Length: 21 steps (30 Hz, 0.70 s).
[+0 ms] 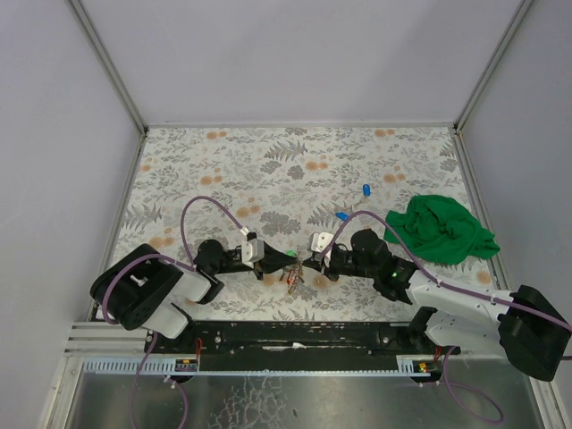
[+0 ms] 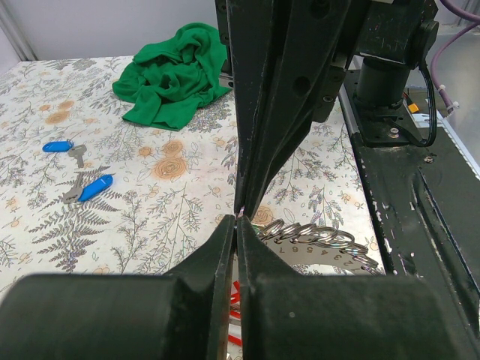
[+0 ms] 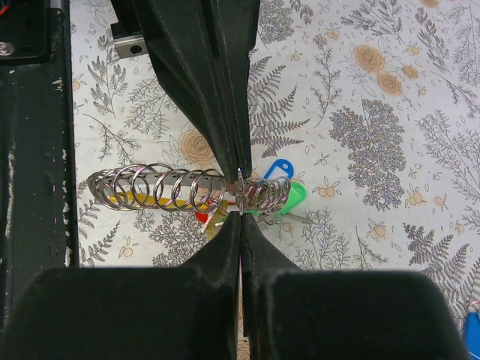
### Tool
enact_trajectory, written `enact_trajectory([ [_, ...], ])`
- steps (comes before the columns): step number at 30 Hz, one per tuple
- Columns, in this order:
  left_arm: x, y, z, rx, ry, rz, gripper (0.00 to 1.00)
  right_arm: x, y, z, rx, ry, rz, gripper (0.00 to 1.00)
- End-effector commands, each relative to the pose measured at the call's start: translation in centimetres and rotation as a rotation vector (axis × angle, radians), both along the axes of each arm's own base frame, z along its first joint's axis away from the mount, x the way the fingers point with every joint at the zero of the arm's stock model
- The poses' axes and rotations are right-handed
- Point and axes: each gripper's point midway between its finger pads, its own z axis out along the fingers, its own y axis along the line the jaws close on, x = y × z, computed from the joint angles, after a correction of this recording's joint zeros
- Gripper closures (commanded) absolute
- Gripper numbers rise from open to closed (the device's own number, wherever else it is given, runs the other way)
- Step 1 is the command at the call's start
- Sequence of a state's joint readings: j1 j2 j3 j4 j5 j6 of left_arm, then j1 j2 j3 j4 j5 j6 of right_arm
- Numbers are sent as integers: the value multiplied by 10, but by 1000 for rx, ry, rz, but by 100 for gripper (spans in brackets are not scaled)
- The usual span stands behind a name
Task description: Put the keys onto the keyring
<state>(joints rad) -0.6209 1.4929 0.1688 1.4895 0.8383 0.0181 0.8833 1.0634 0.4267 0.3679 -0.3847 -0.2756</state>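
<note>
The keyring is a row of silver rings strung on a numbered metal strip, with blue, green, yellow and red tagged keys under it. It also shows in the left wrist view and in the top view. My left gripper and right gripper meet tip to tip over it. Both are shut and pinch one thin ring from opposite sides. Two loose blue-tagged keys lie farther back on the table.
A crumpled green cloth lies at the right of the floral table cover. The black rail with the arm bases runs along the near edge. Grey walls enclose the table on three sides.
</note>
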Motion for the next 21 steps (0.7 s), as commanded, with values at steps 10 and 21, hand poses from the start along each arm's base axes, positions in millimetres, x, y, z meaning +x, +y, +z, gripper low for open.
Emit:
enact_trajectory([
  [10, 1, -3, 28, -76, -106, -9, 100, 3, 8, 25, 83, -34, 13, 100],
  [21, -1, -6, 27, -73, -101, -29, 100, 5, 9, 30, 102, -45, 2, 100],
])
